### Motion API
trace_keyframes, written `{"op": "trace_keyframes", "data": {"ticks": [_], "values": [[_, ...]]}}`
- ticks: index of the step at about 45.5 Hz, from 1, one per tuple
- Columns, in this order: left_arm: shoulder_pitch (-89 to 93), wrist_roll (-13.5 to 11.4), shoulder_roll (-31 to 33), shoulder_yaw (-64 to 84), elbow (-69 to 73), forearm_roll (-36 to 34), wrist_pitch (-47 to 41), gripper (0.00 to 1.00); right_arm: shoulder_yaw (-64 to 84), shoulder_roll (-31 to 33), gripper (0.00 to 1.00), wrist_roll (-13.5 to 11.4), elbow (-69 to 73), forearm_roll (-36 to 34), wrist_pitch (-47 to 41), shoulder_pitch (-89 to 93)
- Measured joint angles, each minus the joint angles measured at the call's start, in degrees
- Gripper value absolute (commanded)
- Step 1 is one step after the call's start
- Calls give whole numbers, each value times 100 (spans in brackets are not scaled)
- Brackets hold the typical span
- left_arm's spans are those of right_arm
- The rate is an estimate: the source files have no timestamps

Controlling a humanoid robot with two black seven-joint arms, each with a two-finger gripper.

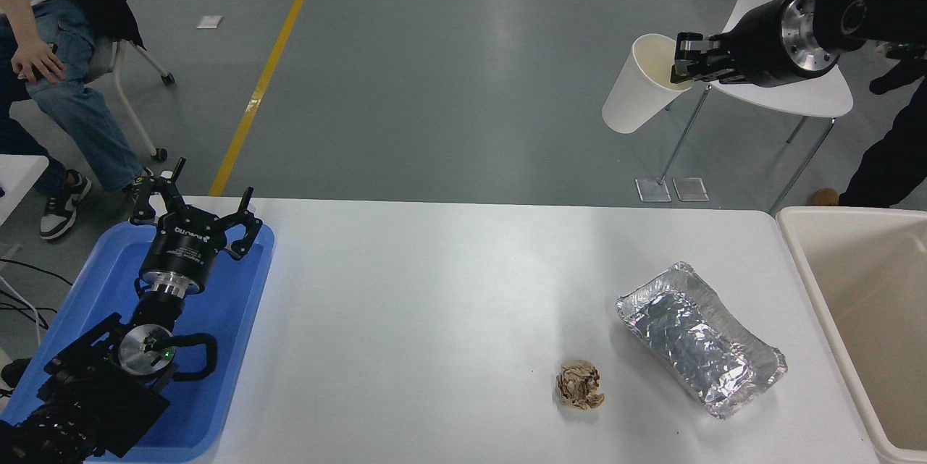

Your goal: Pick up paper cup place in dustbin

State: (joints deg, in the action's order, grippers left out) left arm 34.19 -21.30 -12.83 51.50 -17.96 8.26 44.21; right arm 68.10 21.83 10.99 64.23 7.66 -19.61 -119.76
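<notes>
The white paper cup [639, 87] hangs tilted high above the table's far right edge, held by its rim. My right gripper [685, 62] is shut on the cup's rim, one finger inside the cream mouth, the arm coming in from the upper right. The beige dustbin [804, 250] stands at the table's right end, well below and to the right of the cup. My left gripper [195, 212] is parked open over the blue tray [239, 305] at the lower left.
A crinkled silver foil tray [699, 337] and a crumpled brown paper ball [579, 384] lie on the white table [405, 319] at the right. A white chair [797, 80] stands beyond the table. A person sits at the top left [51, 58].
</notes>
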Motion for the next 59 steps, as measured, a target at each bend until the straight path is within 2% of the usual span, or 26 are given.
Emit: {"op": "trace_keyframes", "data": {"ticks": [19,41,59], "values": [[0,3,0,0,-1,0,0,100,333,129,0,-23,-599,39,243,677],[-1,3,2,0,0,-1,-1,100,658,1054,0,-65,-4043,-114,624,4111],[0,3,0,0,1,-1,-1,100,-883,1384,0,-77,-5899,-129,1215,6843]]}}
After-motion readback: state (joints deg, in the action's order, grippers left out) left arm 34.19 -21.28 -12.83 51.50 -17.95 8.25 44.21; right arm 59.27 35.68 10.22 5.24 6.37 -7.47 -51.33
